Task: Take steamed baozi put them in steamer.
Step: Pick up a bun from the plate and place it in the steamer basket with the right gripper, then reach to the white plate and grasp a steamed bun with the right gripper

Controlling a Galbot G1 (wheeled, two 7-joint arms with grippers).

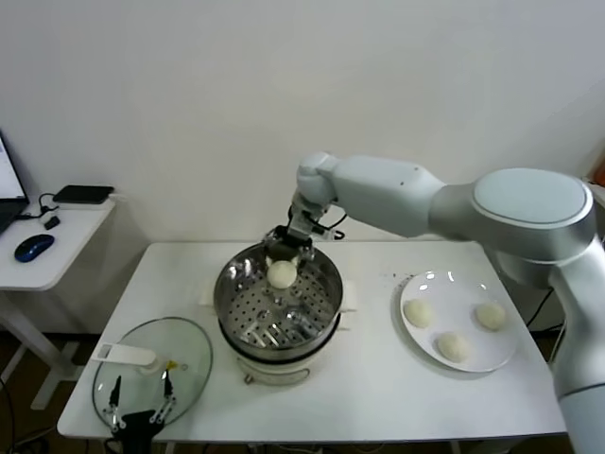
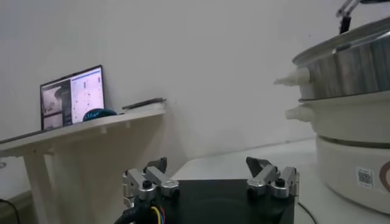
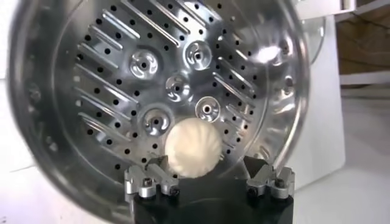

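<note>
The steamer (image 1: 326, 284) is a shiny perforated steel basket on a white pot base at the table's middle. My right gripper (image 1: 286, 248) hovers over its far rim, open. One steamed baozi (image 1: 282, 274) is just below the fingers, inside the basket. In the right wrist view this bun (image 3: 194, 148) lies over the perforated floor (image 3: 122, 91), between the spread fingertips (image 3: 149, 176) of the right gripper (image 3: 206, 163), and the far finger is clear of it. Three more baozi (image 1: 419, 312), (image 1: 490, 315), (image 1: 453, 347) rest on a white plate (image 1: 444, 281) at the right.
A round glass lid with a white handle (image 1: 151, 364) lies at the table's front left. My left gripper (image 1: 142, 392) is parked open beside it, seen open in its wrist view too (image 2: 207, 163), with the steamer's side (image 2: 347, 67) nearby. A side desk with a mouse (image 1: 33, 248) stands left.
</note>
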